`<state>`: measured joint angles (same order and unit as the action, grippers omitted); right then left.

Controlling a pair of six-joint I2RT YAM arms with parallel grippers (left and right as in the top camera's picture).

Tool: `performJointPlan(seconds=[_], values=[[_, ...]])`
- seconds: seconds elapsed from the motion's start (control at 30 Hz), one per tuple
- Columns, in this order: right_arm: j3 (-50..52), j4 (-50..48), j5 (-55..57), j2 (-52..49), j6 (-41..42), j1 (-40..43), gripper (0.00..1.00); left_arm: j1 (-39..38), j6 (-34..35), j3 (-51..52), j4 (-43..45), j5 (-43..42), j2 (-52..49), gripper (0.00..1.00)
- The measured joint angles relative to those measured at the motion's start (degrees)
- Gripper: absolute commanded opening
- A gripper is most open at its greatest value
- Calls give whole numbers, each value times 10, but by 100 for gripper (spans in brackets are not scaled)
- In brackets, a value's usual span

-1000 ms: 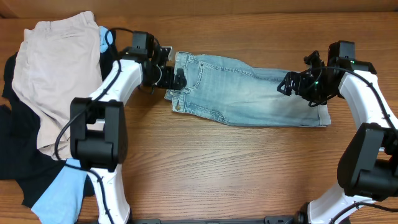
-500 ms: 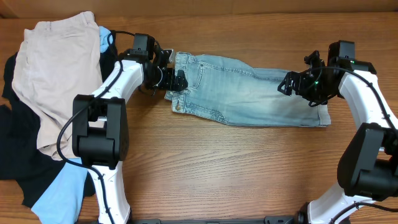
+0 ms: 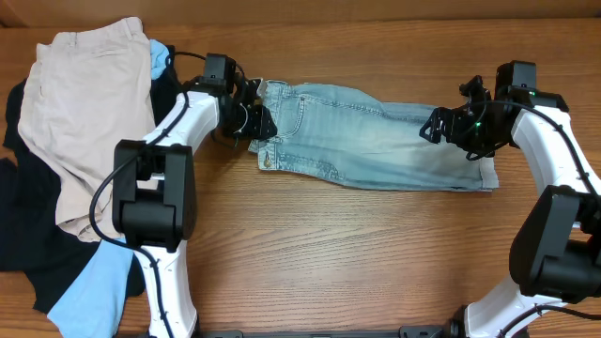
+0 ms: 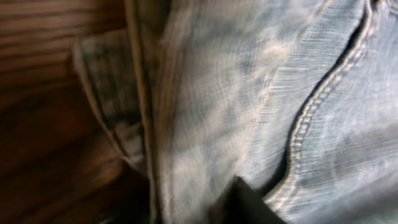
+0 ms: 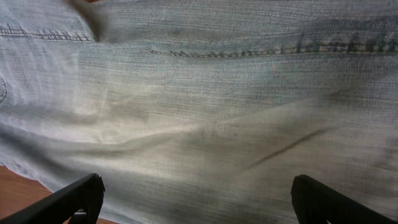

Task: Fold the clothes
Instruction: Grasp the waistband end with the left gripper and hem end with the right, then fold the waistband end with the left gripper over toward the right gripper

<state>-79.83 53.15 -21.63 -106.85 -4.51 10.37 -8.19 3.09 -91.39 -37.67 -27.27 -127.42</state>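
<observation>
Light-wash denim shorts [image 3: 366,145] lie flat on a wood-grain table [image 3: 357,263], their long axis running from one gripper to the other. The waistband and a curved, thick-stitched pocket seam sit at the left gripper [image 3: 259,120], and the hemmed leg end lies by the right gripper [image 3: 437,127]. The right fingers [image 5: 81,196] are spread wide over soft, faintly creased twill, holding nothing. The left wrist view is blurred, but the left gripper is closing at the waistband. To the left of the left gripper are heaped a beige garment [image 3: 84,103], a black garment [image 3: 38,253] and a sky-blue garment [image 3: 94,291].

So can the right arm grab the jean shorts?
Probably yes. The right gripper hangs open just above the shorts, with nothing in between.
</observation>
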Motion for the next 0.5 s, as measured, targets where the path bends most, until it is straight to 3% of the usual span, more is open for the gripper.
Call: performJointPlan(seconds=[0.07, 0.1, 0.27, 0.5], values=[[0, 0, 0, 0, 0, 0, 100, -1, 9, 0, 0, -2, -1, 5], [0, 0, 0, 0, 0, 0, 100, -1, 14, 0, -1, -3, -1, 4], [0, 0, -1, 0, 0, 0, 100, 2, 34, -6, -32, -9, -1, 4], [0, 2, -23, 0, 0, 0, 99, 23, 36, -50, -198, -12, -6, 4]])
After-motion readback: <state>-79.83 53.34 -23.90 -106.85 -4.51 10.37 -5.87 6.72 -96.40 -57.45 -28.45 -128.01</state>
